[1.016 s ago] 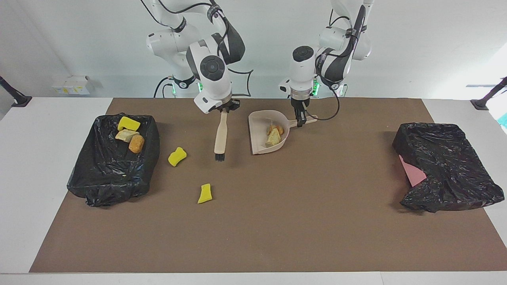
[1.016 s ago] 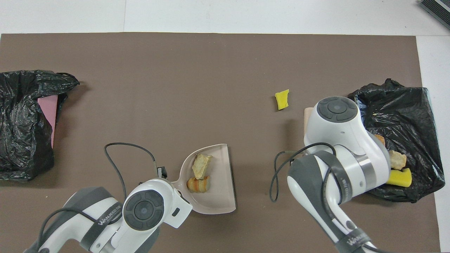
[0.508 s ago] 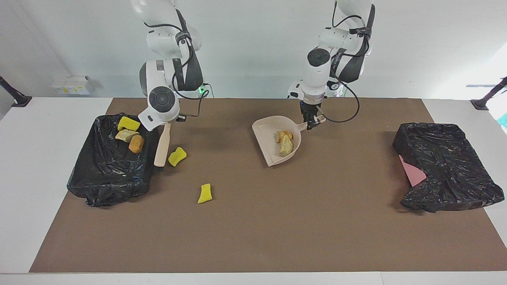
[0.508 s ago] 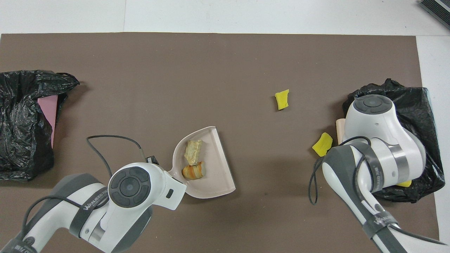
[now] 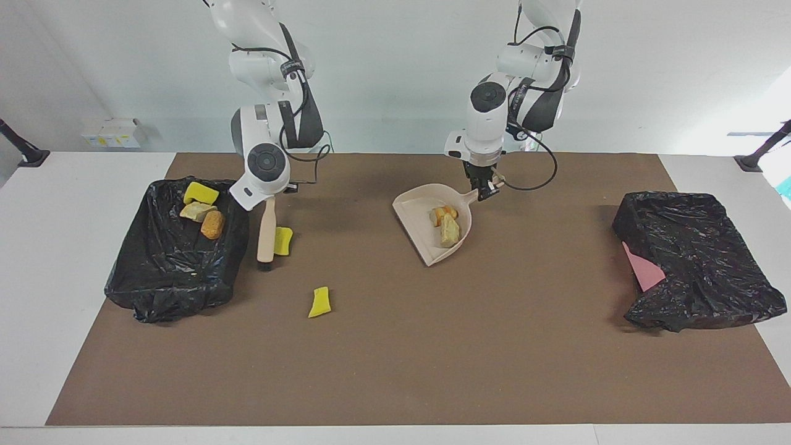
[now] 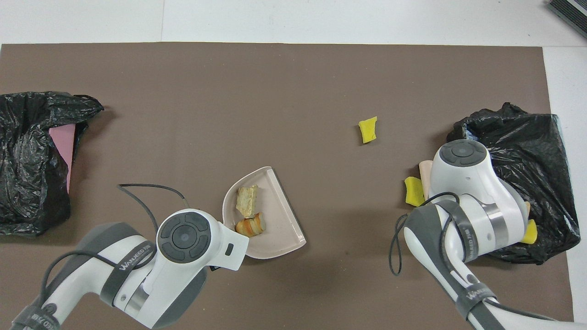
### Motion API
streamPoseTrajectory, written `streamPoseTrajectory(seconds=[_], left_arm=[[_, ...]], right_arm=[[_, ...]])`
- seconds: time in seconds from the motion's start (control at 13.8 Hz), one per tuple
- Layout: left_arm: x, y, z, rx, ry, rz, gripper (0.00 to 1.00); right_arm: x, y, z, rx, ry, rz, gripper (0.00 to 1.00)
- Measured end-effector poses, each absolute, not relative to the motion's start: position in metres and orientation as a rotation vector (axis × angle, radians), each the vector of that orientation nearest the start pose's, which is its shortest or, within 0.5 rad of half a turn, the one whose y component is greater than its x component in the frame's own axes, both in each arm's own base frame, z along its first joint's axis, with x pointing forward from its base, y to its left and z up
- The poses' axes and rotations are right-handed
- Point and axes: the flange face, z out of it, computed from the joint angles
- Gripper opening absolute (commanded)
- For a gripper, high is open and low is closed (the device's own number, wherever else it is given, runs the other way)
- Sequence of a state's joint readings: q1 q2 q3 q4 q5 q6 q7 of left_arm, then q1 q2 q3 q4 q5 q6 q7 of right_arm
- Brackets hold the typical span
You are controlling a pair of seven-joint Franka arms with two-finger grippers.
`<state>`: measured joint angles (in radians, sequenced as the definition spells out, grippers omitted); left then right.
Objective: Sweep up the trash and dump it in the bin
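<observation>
Right end effector (image 5: 270,199): clamped on the handle top of the brush (image 5: 266,236); brush slanting low, away from the robots, bristles down at the mat (image 5: 432,346).
Left end effector (image 5: 484,188): clamped on the handle of the dustpan (image 5: 415,230); pan tilted, mouth pointing sideways toward the brush.
Yellow chunk by brush (image 5: 283,240): touching the brush handle, just below the right end effector, on the side toward the left end effector.
Second yellow chunk (image 5: 320,302): loose on the mat, farther from the robots than the brush tip, apart from both end effectors.
Scraps in pan (image 5: 446,224): two bread-like lumps, just below the left end effector.
Bin beside right end effector (image 5: 162,284): black-lined, holding one yellow chunk and two tan lumps.
Bin at the left arm's end of the counter (image 5: 698,266): black-lined, well apart from the left end effector; contents not visible.
</observation>
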<state>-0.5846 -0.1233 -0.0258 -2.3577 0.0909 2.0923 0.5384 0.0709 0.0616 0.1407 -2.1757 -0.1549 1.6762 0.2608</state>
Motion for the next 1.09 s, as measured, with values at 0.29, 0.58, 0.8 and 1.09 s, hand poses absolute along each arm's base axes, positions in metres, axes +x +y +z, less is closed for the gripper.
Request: streamPoseTrajectory(seconds=[0.29, 0.58, 0.8, 1.09], left_arm=[[0.377, -0.284, 0.362, -2.444, 1.774, 0.225, 0.00], [0.377, -0.296, 0.363, -2.424, 1.795, 0.216, 0.00], [0.377, -0.296, 0.361, -2.424, 1.794, 0.222, 0.00], [0.378, -0.296, 0.361, -2.424, 1.794, 0.218, 0.00]], right_arm=[[0.471, 0.155, 0.344, -3.171, -0.096, 0.789, 0.00], [0.467, 0.221, 0.339, -3.063, -0.165, 0.741, 0.00], [0.457, 0.260, 0.355, -3.034, -0.208, 0.740, 0.00], [0.507, 0.222, 0.398, -3.119, -0.167, 0.636, 0.00]])
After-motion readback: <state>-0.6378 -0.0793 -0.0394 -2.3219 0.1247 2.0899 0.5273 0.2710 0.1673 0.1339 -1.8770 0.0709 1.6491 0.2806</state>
